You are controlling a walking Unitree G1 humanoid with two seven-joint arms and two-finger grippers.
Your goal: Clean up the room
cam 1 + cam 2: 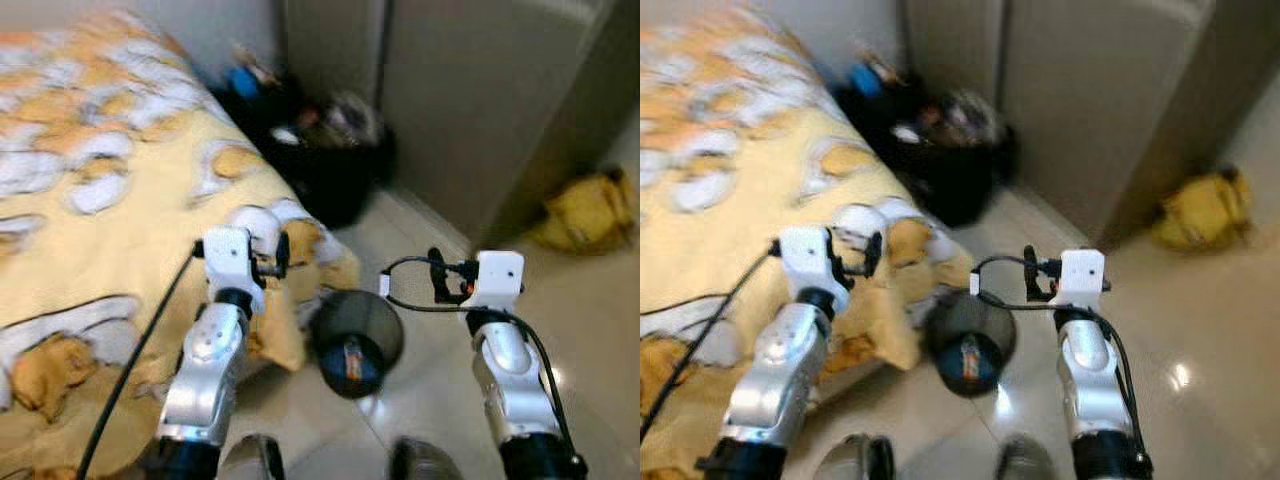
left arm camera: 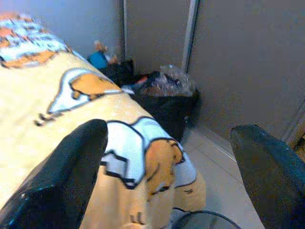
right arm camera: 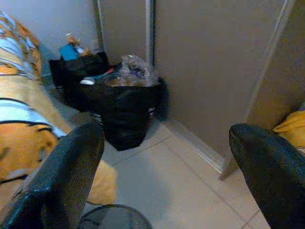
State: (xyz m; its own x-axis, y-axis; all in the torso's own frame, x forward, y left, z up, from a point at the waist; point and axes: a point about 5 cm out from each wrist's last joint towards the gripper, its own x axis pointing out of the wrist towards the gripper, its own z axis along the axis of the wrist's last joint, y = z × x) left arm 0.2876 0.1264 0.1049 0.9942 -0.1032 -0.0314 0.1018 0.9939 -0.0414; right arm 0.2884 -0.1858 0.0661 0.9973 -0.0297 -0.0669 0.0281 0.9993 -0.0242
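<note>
A black mesh wastebasket [image 1: 358, 340] stands on the tiled floor by the bed's corner, with an orange and blue item inside it. My left gripper [image 1: 270, 255] hovers over the edge of the yellow patterned blanket [image 1: 120, 190], and in the left wrist view its fingers [image 2: 71, 176] are spread wide with nothing between them. My right gripper [image 1: 440, 275] hangs over the floor just right of the basket, open and empty, its fingers [image 3: 62, 181] far apart. A yellow bag or cloth [image 1: 590, 210] lies on the floor at the far right.
Full black bags [image 1: 335, 165] crowd the corner between the bed and the grey wardrobe doors [image 1: 470, 90]. Behind them stands another dark bag with a blue item [image 3: 71, 51]. Pale floor tiles [image 1: 590, 330] stretch to the right. My feet [image 1: 425, 462] show at the bottom.
</note>
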